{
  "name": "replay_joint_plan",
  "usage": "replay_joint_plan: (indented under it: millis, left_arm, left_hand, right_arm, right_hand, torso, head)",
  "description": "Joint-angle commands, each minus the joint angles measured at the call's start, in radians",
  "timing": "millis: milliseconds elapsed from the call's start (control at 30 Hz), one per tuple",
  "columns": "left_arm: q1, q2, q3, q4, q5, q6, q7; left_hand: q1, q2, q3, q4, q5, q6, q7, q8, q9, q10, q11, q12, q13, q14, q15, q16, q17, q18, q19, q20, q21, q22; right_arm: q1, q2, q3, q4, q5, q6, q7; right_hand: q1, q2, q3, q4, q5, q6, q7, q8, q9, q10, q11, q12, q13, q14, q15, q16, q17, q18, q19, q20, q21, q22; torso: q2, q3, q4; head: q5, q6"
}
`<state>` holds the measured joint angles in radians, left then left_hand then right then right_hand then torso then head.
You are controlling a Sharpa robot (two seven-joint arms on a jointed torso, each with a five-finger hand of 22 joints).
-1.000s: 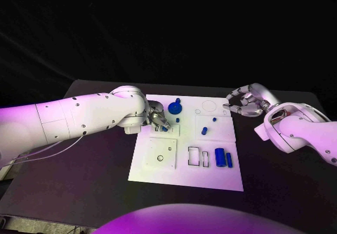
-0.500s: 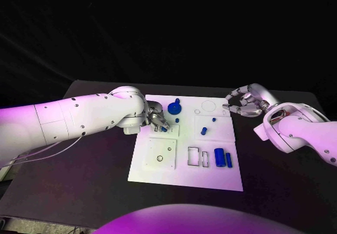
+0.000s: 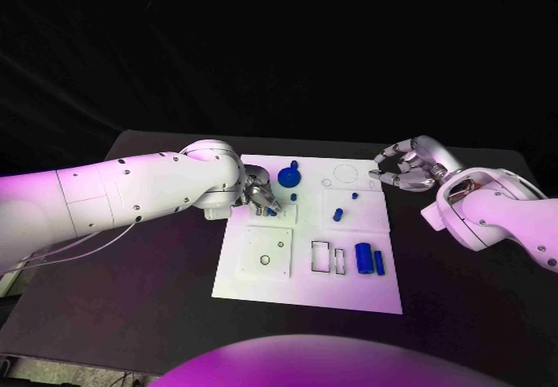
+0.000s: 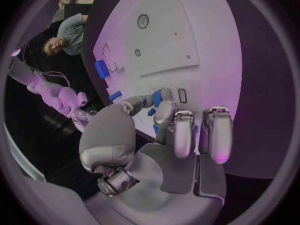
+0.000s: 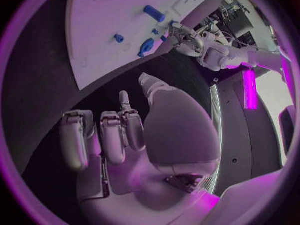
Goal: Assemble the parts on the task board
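Observation:
The white task board [image 3: 349,297] lies mid-table. My left hand [image 3: 258,196] hovers over its far left part and pinches a small blue part [image 3: 271,212] at its fingertips. The left wrist view shows that blue part [image 4: 156,99] between the thumb and a finger of the left hand [image 4: 169,135], just above the board [image 4: 206,35]. My right hand [image 3: 401,171] hangs beside the board's far right corner, fingers curled in on nothing. The right wrist view shows this hand [image 5: 125,135] off the board [image 5: 100,25].
On the board lie a round blue piece [image 3: 289,177], a short blue peg [image 3: 339,215], a blue cylinder [image 3: 365,260] and a blue bar [image 3: 379,264]. A square inset [image 3: 268,252] and two rectangular slots [image 3: 320,258] sit nearer me. Black table [image 3: 151,266] surrounds the board.

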<state>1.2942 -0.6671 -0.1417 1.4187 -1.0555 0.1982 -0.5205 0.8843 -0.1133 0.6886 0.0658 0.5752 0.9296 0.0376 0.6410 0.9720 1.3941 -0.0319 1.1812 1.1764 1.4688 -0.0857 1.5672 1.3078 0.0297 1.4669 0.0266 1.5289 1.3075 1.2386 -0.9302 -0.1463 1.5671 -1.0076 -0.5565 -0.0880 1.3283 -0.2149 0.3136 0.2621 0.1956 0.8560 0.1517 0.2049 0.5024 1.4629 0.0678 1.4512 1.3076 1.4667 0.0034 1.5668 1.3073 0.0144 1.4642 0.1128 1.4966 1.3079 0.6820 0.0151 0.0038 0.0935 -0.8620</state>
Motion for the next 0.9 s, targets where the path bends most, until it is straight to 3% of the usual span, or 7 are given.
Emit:
replay_joint_plan:
  millis: [33,300,900]
  left_arm:
    - [-0.004,0.001,-0.004,0.004,-0.006,0.047,-0.002]
    - [-0.004,0.003,-0.004,0.003,-0.008,0.049,-0.002]
    - [-0.004,0.010,-0.004,-0.002,-0.003,0.049,-0.002]
  left_hand:
    - [-0.003,0.009,0.209,-0.210,-0.004,0.001,-0.003,0.006,0.000,0.008,-0.002,0.003,0.000,0.102,-0.006,0.004,0.263,-0.016,0.066,-0.004,0.004,0.226]
    - [-0.016,0.012,0.206,-0.205,-0.019,0.001,-0.005,0.019,-0.004,0.014,-0.003,0.006,0.001,0.102,-0.009,0.004,0.263,-0.017,0.070,-0.006,0.008,0.231]
    - [-0.076,0.012,0.180,-0.165,-0.132,-0.001,-0.016,0.056,-0.045,0.027,-0.009,0.013,0.001,0.102,-0.017,0.004,0.263,-0.020,0.077,-0.013,0.014,0.238]
  right_arm:
    - [-0.001,0.001,0.000,-0.001,-0.003,0.014,0.005]
    - [-0.001,0.001,0.000,-0.002,-0.003,0.014,0.005]
    - [-0.001,0.001,0.000,-0.002,-0.003,0.015,0.006]
  right_hand:
    - [-0.009,0.001,0.007,0.000,0.006,0.001,-0.006,0.005,0.001,-0.001,-0.002,-0.002,0.147,0.104,-0.005,0.004,0.263,0.005,0.063,-0.007,-0.005,0.226]
    - [-0.009,0.001,0.007,0.000,0.006,0.001,-0.006,0.005,0.001,-0.001,-0.002,-0.002,0.147,0.104,-0.005,0.004,0.263,0.005,0.063,-0.007,-0.005,0.226]
    - [-0.010,-0.001,0.010,-0.001,0.006,0.001,-0.006,0.008,0.002,-0.002,-0.003,-0.004,0.145,0.104,-0.006,0.004,0.263,0.006,0.063,-0.008,-0.006,0.226]
  torso:
    - [0.000,0.0004,0.0003]
    - [0.000,0.0005,-0.0003]
    - [0.000,0.0010,-0.0007]
  head:
    - [0.000,-0.001]
    - [0.001,-0.003]
    - [-0.003,-0.004]
